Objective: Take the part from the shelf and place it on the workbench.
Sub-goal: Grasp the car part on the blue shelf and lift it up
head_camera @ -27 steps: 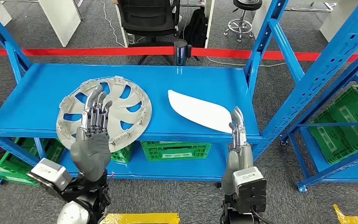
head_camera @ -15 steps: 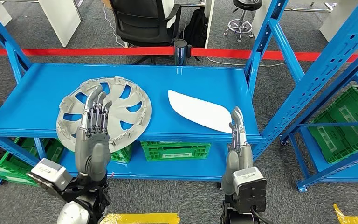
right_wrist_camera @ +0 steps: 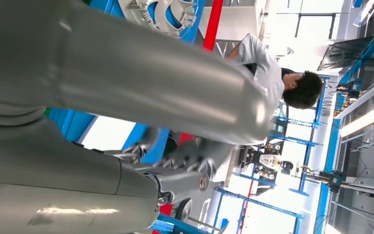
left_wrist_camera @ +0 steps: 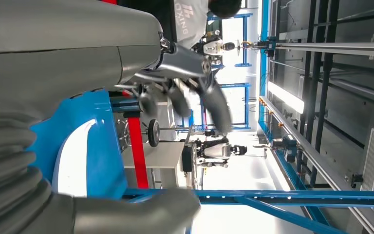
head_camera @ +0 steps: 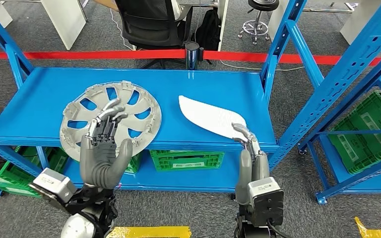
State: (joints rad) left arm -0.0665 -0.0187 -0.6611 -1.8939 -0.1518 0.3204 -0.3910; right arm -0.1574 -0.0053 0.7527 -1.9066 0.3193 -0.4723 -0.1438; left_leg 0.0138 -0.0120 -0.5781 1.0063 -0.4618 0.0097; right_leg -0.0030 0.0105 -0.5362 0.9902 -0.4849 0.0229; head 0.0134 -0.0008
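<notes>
A: Crates (head_camera: 186,159) below the shelf (head_camera: 44,94): contents can't tell. Hubcap (head_camera: 129,106) left, white part (head_camera: 206,116) right.

B: Left hand (head_camera: 101,148) fingers curled, holding nothing; right hand (head_camera: 248,148) fingertips over the part's near edge, grip unclear. Right wrist view adds a seated person (right_wrist_camera: 272,78).
</notes>
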